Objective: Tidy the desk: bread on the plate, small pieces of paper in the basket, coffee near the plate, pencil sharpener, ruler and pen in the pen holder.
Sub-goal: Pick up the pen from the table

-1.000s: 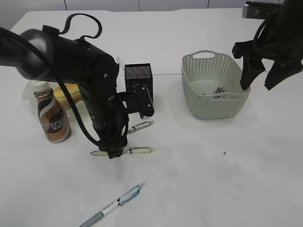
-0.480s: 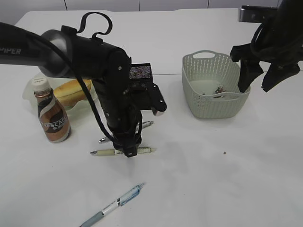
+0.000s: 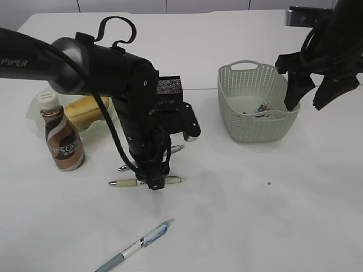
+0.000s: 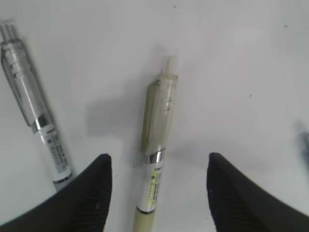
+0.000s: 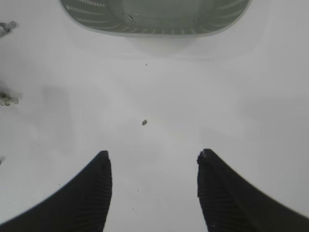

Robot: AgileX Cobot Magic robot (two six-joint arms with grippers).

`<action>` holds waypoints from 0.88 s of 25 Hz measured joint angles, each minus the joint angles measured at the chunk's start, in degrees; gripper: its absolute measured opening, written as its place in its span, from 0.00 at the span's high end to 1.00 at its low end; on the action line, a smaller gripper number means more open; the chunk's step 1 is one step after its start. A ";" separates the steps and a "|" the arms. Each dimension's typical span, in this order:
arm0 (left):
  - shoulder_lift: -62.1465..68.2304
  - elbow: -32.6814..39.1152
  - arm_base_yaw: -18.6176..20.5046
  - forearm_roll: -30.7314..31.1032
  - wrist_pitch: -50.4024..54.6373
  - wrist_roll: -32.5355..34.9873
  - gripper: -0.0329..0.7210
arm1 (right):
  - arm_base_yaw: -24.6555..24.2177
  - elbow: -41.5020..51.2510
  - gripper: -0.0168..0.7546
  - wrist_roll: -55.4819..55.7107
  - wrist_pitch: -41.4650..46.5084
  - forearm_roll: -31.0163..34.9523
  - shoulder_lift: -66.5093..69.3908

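My left gripper (image 3: 154, 182) hangs open just over an olive pen (image 3: 173, 180) lying on the table. In the left wrist view that pen (image 4: 157, 145) lies between the open jaws (image 4: 157, 166), untouched. A clear-barrelled pen (image 4: 34, 111) lies to its left. A blue pen (image 3: 136, 246) rests near the front edge. My right gripper (image 3: 306, 93) is open and empty, raised beside the green basket (image 3: 255, 127), which holds paper scraps (image 3: 262, 107). Bread (image 3: 85, 109) sits on the plate (image 3: 33, 110) behind the coffee bottle (image 3: 62, 136). The pencil sharpener and ruler are out of view.
The black mesh pen holder (image 3: 168, 88) stands behind my left arm. A small speck (image 3: 269, 183) lies on the table in front of the basket, also seen as a speck (image 5: 144, 122) ahead of the right jaws (image 5: 153, 162).
My left arm has swung round and its gripper has slid a little to the right along the olive pen. The right arm has barely shifted.
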 joint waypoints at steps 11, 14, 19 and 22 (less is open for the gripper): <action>1.86 0.00 0.00 0.58 0.37 0.04 0.38 | 0.00 0.00 0.44 0.00 0.00 0.08 0.00; 2.39 0.00 0.00 0.58 0.37 0.04 0.38 | 0.00 0.00 0.44 0.00 0.00 0.08 0.00; 2.50 0.00 0.00 0.90 0.37 0.04 0.38 | 0.00 0.00 0.44 -0.04 0.00 0.08 0.00; 2.87 0.00 0.00 1.02 0.37 0.04 0.40 | 0.00 0.00 0.44 -0.29 0.00 0.08 0.00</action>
